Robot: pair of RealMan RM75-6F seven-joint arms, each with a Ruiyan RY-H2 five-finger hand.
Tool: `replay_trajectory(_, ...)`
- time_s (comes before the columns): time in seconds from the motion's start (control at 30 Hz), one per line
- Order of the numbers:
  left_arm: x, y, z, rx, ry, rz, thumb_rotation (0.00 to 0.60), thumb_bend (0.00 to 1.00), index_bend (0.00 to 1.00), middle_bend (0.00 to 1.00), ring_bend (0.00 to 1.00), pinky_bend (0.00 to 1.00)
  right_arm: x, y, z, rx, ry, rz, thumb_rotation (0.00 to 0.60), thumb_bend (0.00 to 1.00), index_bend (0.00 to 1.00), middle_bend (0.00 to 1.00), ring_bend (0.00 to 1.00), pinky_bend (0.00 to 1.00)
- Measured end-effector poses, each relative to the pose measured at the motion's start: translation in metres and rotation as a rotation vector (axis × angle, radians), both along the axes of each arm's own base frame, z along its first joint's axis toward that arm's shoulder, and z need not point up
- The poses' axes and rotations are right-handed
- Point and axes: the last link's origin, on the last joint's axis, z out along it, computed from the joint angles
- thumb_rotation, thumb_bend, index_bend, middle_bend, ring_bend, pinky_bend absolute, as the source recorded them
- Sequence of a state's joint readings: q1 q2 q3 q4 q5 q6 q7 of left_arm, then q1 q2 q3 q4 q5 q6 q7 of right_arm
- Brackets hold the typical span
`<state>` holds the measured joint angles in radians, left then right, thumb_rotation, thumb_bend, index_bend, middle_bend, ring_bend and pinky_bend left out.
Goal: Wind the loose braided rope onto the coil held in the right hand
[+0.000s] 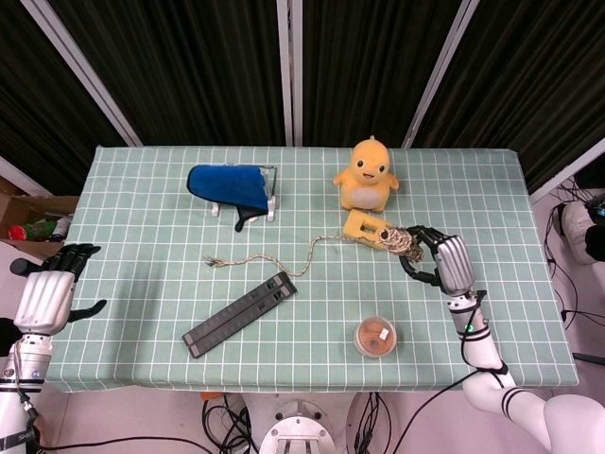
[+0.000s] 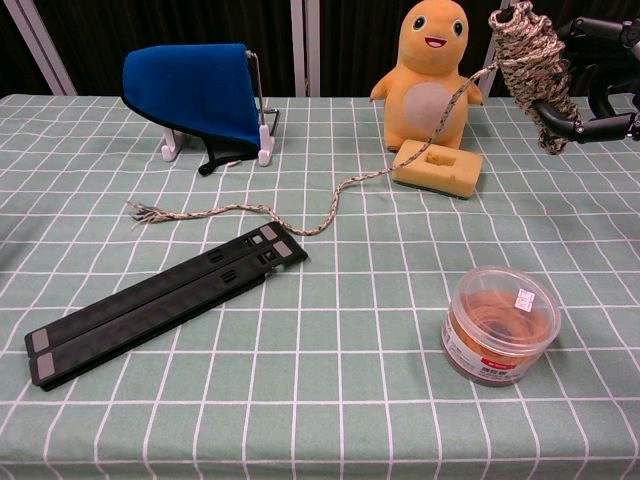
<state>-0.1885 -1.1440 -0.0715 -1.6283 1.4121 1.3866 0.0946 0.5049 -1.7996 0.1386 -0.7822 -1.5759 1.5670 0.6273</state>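
Note:
My right hand [image 1: 444, 260] is raised over the right side of the table and grips a coil of braided rope [image 1: 406, 242]; the chest view shows the coil [image 2: 528, 52] upright in black fingers [image 2: 590, 125]. From the coil the loose braided rope [image 2: 300, 222] runs down over a yellow block [image 2: 436, 166] and trails left across the cloth to a frayed end [image 2: 140, 210]. Its tail in the head view [image 1: 255, 258] passes just above a black bar. My left hand [image 1: 47, 288] hangs open off the table's left edge, holding nothing.
A long black folded bar [image 1: 241, 314] lies diagonally at centre front. A round clear tub [image 2: 500, 324] stands front right. A yellow plush duck [image 1: 367, 176] and a blue cloth on a white rack [image 1: 232, 189] sit at the back. Green checked cloth [image 1: 142, 246] covers the table.

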Motion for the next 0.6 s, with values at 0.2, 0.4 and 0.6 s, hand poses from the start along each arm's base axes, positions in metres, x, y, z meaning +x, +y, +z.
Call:
replay_trajectory(0.2, -0.001, -0.001, -0.002, -0.004, -0.005, -0.001, 0.6, 0.13, 0.19, 0.18, 0.13, 0.26, 0.001, 0.0, 0.0, 0.006, -0.001, 0.0, 0.6, 0.6, 0.92, 0.75, 0.69, 0.87)
replay_trajectory(0.4, 0.005, 0.003, -0.005, -0.006, -0.045, -0.029, 0.6, 0.1, 0.18, 0.18, 0.13, 0.26, 0.009, -0.002, 0.001, 0.001, -0.011, 0.022, 0.6, 0.6, 0.92, 0.75, 0.69, 0.87)
replay_trajectory(0.6, 0.017, 0.02, -0.014, -0.03, -0.151, -0.081, 0.6, 0.13, 0.24, 0.22, 0.19, 0.3, 0.019, -0.006, 0.003, -0.004, -0.011, 0.038, 0.6, 0.6, 0.93, 0.75, 0.69, 0.87)
